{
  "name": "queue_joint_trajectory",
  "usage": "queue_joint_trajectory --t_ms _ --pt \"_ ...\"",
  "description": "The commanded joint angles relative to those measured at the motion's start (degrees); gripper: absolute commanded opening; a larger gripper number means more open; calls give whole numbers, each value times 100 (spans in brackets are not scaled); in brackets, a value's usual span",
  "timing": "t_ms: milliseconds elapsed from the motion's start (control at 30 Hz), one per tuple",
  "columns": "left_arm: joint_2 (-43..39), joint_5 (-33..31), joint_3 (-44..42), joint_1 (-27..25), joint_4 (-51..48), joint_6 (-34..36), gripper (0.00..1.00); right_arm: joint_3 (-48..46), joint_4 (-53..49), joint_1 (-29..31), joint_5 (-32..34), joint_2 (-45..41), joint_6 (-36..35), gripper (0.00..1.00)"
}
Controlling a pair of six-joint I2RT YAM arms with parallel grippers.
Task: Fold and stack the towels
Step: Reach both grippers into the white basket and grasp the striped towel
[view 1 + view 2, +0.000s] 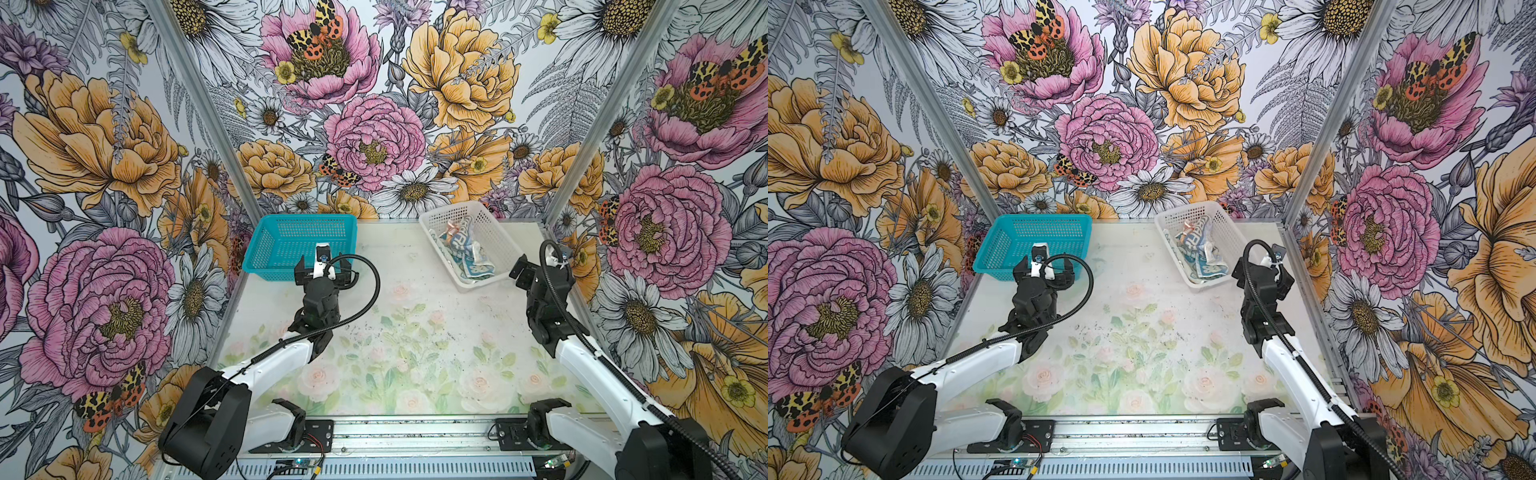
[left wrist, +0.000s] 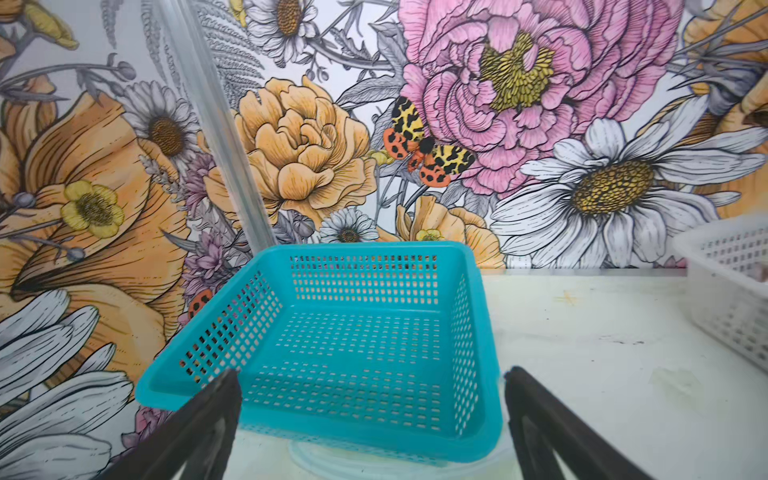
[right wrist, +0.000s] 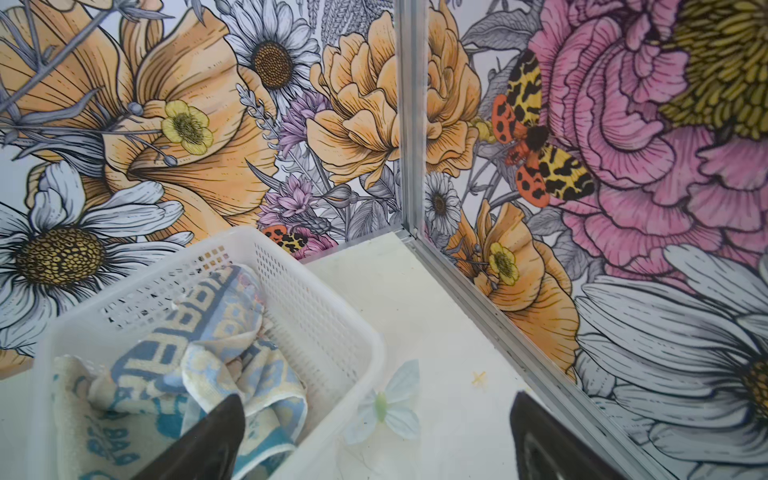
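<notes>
The towels [image 1: 462, 251] [image 1: 1201, 254] lie crumpled in a heap inside the white basket [image 1: 490, 235] [image 1: 1227, 232] at the back right. A blue and cream lettered towel [image 3: 195, 357] is on top, and a bit of peach-orange cloth [image 1: 451, 229] shows at the far end. My right gripper [image 1: 542, 266] [image 1: 1262, 272] [image 3: 376, 397] hangs open just right of that basket's near corner; one finger is beside the basket's rim and the other over bare table. My left gripper [image 1: 324, 268] [image 1: 1043, 270] [image 2: 372, 374] is open and empty at the near edge of the teal basket.
The teal basket [image 1: 266, 249] [image 1: 1000, 245] [image 2: 478, 332] stands empty at the back left. Flowered walls and metal corner posts [image 3: 409, 124] close in three sides. A pale butterfly [image 3: 392, 405] is printed on the table beside the white basket [image 3: 328, 328]. The table top [image 1: 415, 340] carries a faint flower print.
</notes>
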Motion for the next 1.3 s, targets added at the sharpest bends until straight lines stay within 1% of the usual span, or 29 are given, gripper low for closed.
queue_joint_trajectory --t_ms 0,67,100,200,267,300,400,500,567,633,700,767,833,867,900,967,1033,1067,1167,1267 --pt "515 89 804 -490 -1360 -80 99 902 -1193 -25 -830 772 -81 99" --pt "1009 39 1456 -847 -1885 -10 99 1387 -1484 -49 -1265 1250 -74 99" --pt "1289 -9 1842 -1000 -2204 -119 99 1634 -1618 -62 -1471 1475 -74 100" --pt "2064 142 2966 -1367 -3214 -483 99 2337 -2094 -91 -2088 2229 -131 99" --pt "2500 382 3490 -1560 -3540 -618 99 2739 -2353 -106 -2427 2647 -109 99" --pt "2714 366 3728 -1651 -3625 -695 99 2927 -2471 -107 -2589 2842 -121 99" --pt "3406 58 4483 -1917 -3940 -1011 99 3273 -2591 -133 -2814 3284 -124 99" --pt "4073 259 5367 -2041 -4731 -1056 99 3556 -2696 -198 -3041 3706 -96 94" --pt "4322 460 5744 -2037 -5068 -1286 99 3675 -2685 -228 -3149 3939 -52 90" --pt "4404 756 5890 -2016 -5176 -1525 99 3840 -2684 -237 -3286 4211 -63 82" --pt "4369 937 5893 -1995 -5174 -1792 99 4008 -2674 -245 -3323 4465 -45 78" --pt "4315 1120 5886 -1950 -5178 -2055 99 4174 -2674 -256 -3400 4700 -38 69" --pt "4267 1297 5880 -1910 -5179 -2298 99 4358 -2674 -256 -3507 4916 -36 63" --pt "4256 1359 5879 -1894 -5178 -2364 99 4420 -2679 -261 -3552 4988 -38 56" --pt "4245 1444 5861 -1883 -5178 -2421 99 4485 -2682 -256 -3590 5028 -37 45" --pt "4186 1743 5838 -1841 -5195 -2517 99 4555 -2694 -253 -3573 4988 -10 29" --pt "4052 2061 5732 -1734 -5181 -2848 99 4595 -2749 -200 -3587 4778 -56 11" --pt "3962 2271 5656 -1632 -5159 -3107 99 4604 -2779 -141 -3588 4591 -87 7" --pt "3703 3072 5384 -1247 -5020 -3839 99 4605 -2898 12 -3653 4104 -79 0" --pt "3345 3539 4996 -887 -4757 -4377 99 4630 -3026 212 -3730 3670 -22 0"
